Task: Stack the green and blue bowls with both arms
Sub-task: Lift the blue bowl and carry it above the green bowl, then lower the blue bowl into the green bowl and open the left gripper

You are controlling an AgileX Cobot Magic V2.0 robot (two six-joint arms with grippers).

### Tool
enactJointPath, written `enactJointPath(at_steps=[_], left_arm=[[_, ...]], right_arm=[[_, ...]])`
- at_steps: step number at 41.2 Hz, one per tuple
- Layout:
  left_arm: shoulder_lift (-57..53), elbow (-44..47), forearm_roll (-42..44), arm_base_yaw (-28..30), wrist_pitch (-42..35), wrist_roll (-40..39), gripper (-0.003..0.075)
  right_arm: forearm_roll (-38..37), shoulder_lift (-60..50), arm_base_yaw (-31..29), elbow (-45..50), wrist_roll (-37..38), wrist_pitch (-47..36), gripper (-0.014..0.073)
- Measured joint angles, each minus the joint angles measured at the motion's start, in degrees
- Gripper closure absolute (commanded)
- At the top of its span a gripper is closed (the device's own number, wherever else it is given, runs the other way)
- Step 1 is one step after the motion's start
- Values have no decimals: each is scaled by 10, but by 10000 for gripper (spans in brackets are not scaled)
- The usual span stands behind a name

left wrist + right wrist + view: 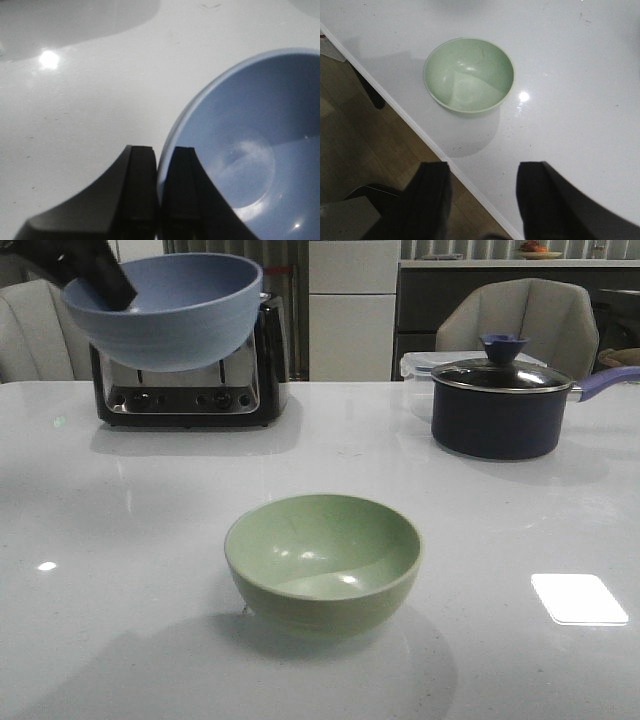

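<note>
Two bowls, not yet stacked: green bowl (pixel 322 562) sits upright on the near desk (pixel 120 570), right gripper (pixel 482 200) spread empty; farther back, left gripper (pixel 159 200) pinches the raised blue bowl (pixel 165 308) by its rim.

Plain pale sage-green round matte bowl (pixel 322 562); beyond it, plain dusty-blue round matte bowl (pixel 165 310), dark navy lidded pot (pixel 497 408) w/ lavender knob.

The pale green matte bowl (pixel 322 562) sits on the white glossy desk (pixel 130 540) near its front middle. The dusty blue matte bowl (pixel 165 310) hangs above the desk's far left, before the chrome and black toaster (pixel 185 390). The dark navy lidded pot (pixel 500 405) stands far right.
</note>
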Motion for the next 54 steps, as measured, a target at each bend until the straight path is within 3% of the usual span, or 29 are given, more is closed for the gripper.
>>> enactJointPath(at_steps=[10, 16, 37, 54], left_arm=[[1, 0, -1, -101, 14, 5, 627], [32, 0, -1, -131, 14, 6, 627], [145, 0, 25, -185, -18, 6, 627], [185, 0, 37, -186, -33, 6, 627]], right_arm=[[0, 0, 0, 0, 0, 0, 169], [0, 0, 0, 0, 0, 0, 169], [0, 0, 0, 0, 0, 0, 169], [0, 0, 0, 0, 0, 0, 169]])
